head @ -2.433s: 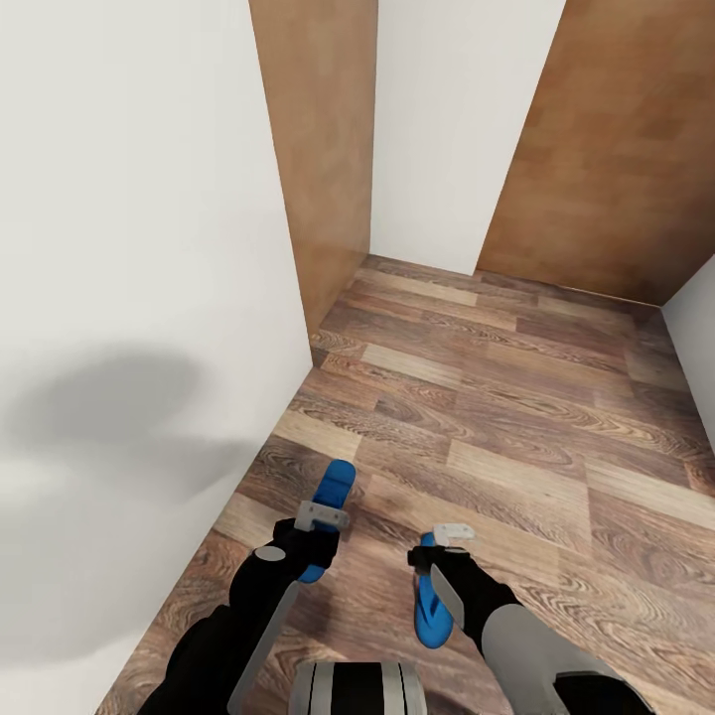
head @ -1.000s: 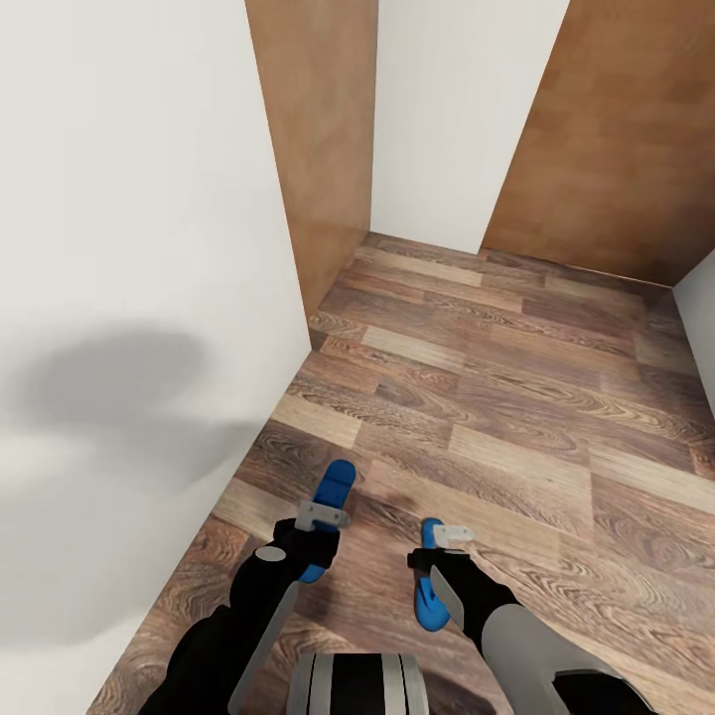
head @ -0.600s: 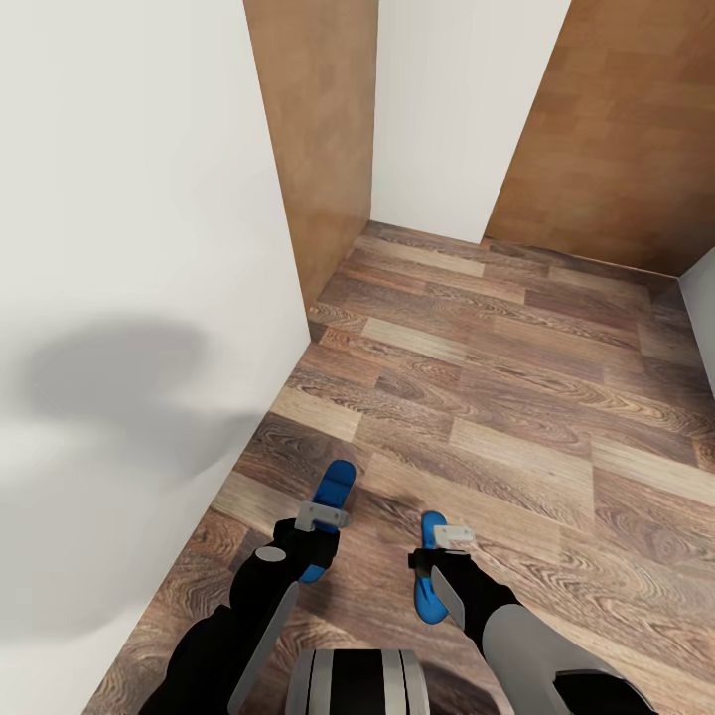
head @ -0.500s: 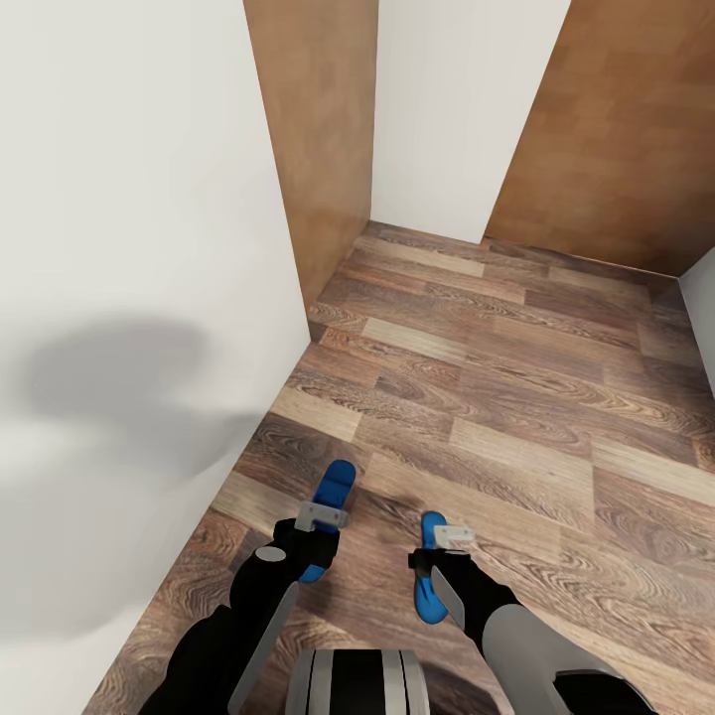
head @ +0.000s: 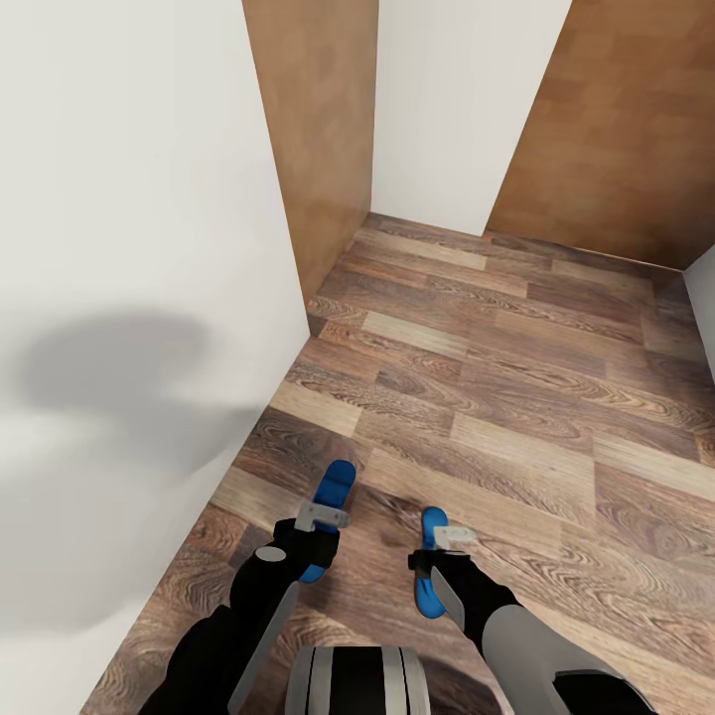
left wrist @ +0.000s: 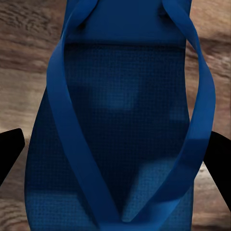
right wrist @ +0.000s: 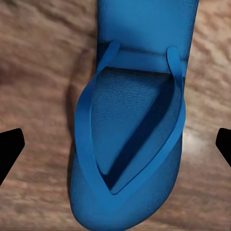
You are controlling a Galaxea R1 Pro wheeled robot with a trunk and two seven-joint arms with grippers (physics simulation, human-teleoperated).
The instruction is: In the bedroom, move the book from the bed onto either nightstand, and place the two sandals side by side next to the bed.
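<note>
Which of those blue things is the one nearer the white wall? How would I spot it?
Start at the big white wall and drop to the wood floor beside it. The sandal by the left gripper is the one: it reaches farther forward than its twin.

— Floor [head: 516, 397]? Wood planks, mixed brown tones with heavy grain, boards running across the view, paler strips among darker ones.

— And to the left? White wall [head: 129, 248], plain, reaching down to the planks, ending at a corner partway up the view. Soft grey shadow [head: 109, 367] smudged across its lower half.

— Beyond that corner? Tall brown wooden panel [head: 323, 129], smooth and matte, set back past the white edge. Then a narrow white wall section [head: 457, 99] straight ahead, meeting the floor.

— Right side? Another broad brown wooden panel [head: 626, 129], angled, down to the planks. Sliver of pale wall [head: 703, 298] at the far right edge.

— Light? Even, diffuse, no hard highlights.
</note>
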